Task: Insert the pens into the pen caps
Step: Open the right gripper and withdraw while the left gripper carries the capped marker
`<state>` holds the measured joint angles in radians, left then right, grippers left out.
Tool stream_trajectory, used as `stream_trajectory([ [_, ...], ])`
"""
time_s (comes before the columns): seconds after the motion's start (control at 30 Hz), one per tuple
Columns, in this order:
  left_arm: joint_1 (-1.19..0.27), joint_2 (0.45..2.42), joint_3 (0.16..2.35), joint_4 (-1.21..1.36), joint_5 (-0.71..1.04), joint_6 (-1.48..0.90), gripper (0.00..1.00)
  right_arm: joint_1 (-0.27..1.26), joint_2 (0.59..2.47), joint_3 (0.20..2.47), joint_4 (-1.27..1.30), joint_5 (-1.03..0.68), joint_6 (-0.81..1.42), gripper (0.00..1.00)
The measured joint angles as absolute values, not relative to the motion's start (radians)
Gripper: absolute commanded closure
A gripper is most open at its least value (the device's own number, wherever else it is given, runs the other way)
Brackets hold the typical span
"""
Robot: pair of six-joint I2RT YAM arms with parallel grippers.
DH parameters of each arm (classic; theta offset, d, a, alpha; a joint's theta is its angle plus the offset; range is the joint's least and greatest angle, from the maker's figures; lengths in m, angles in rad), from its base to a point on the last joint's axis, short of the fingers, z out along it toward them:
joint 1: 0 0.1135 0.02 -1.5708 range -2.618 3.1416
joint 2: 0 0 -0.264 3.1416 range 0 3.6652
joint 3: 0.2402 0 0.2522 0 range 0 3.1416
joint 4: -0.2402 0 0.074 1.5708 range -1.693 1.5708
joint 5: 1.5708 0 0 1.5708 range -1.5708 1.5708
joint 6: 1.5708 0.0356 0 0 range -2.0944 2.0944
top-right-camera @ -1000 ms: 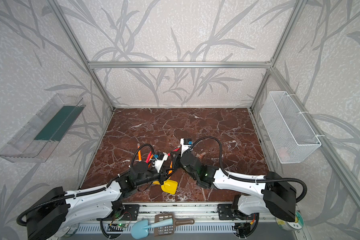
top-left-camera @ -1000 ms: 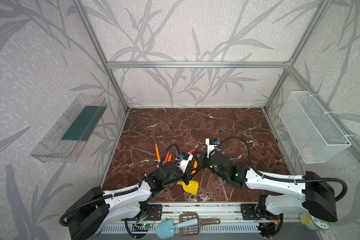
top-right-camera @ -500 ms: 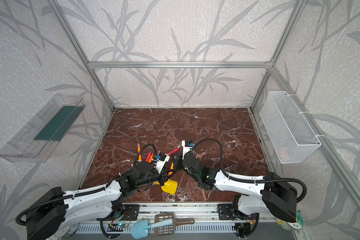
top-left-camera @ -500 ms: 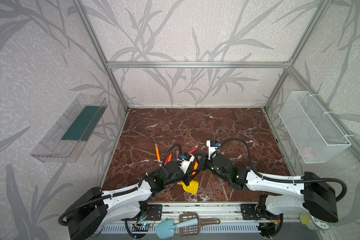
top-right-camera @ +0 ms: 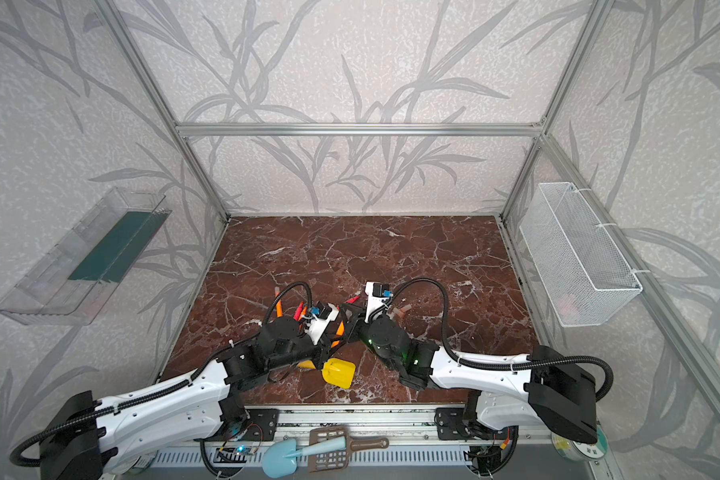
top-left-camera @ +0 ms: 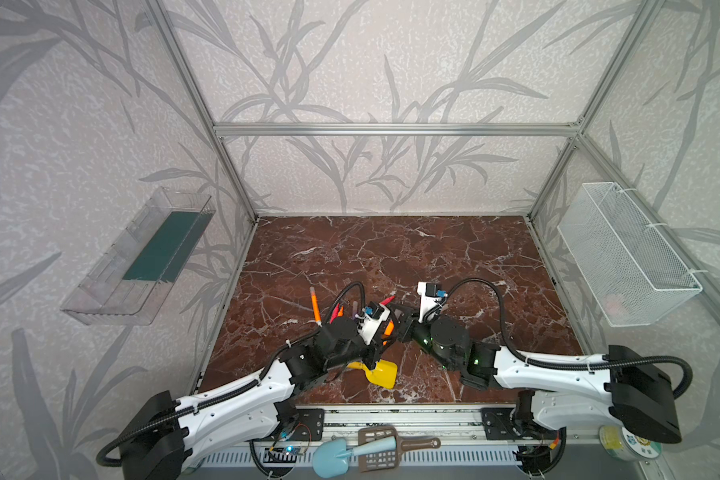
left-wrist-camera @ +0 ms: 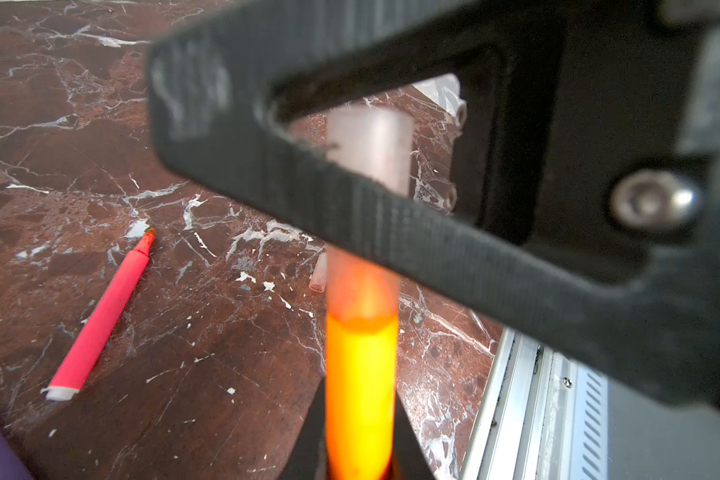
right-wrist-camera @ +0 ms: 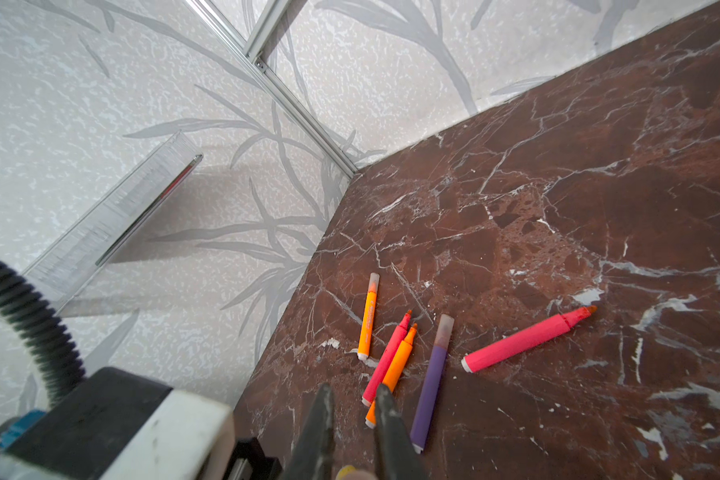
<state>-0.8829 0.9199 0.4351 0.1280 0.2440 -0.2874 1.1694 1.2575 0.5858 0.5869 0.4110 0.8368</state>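
My left gripper (left-wrist-camera: 360, 386) is shut on an orange pen (left-wrist-camera: 360, 365), its tip inside a translucent pen cap (left-wrist-camera: 368, 141). My right gripper (right-wrist-camera: 354, 390) is shut on that cap, and one of its black fingers (left-wrist-camera: 391, 216) crosses the left wrist view. In both top views the two grippers meet low over the front middle of the table, left gripper (top-left-camera: 385, 330) against right gripper (top-left-camera: 404, 328). On the table lie a capped orange pen (right-wrist-camera: 368, 318), a red-pink pen (right-wrist-camera: 387, 357), an orange pen (right-wrist-camera: 393, 374), a capped purple pen (right-wrist-camera: 433, 374) and another red-pink pen (right-wrist-camera: 524, 338). A loose cap (left-wrist-camera: 319, 278) lies nearby.
A yellow toy shovel (top-left-camera: 377, 372) lies under the left arm near the front edge. A clear shelf (top-left-camera: 142, 257) hangs on the left wall and a wire basket (top-left-camera: 624, 253) on the right wall. A blue shovel and a brown scoop (top-left-camera: 375, 451) rest on the front rail.
Almost nothing differs. The right wrist has edged slightly to the right, and both grippers stay shut and joined at the pen and cap.
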Motion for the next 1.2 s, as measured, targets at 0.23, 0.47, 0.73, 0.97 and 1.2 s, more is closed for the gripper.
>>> stream_trajectory([
  [0.23, -0.739, 0.929, 0.445, 0.124, 0.512, -0.305, 1.00, 1.188, 1.291, 0.584, 0.674, 0.446, 0.803, 1.00],
  [0.47, -0.704, 0.930, 0.477, 0.089, 0.580, -0.302, 1.00, 1.208, 1.299, 0.612, 0.665, 0.500, 0.798, 1.00],
  [0.73, -0.697, 0.931, 0.486, 0.001, 0.492, -0.237, 1.00, 1.257, 1.393, 0.726, 0.500, 0.630, 0.891, 1.00],
  [0.97, -0.699, 0.931, 0.486, -0.039, 0.478, -0.212, 1.00, 1.273, 1.402, 0.708, 0.500, 0.667, 0.942, 0.95],
  [1.2, -0.604, 0.984, 0.502, 0.134, 0.283, -0.334, 1.00, 1.338, 1.193, 0.628, 0.258, 0.603, 0.917, 0.31],
])
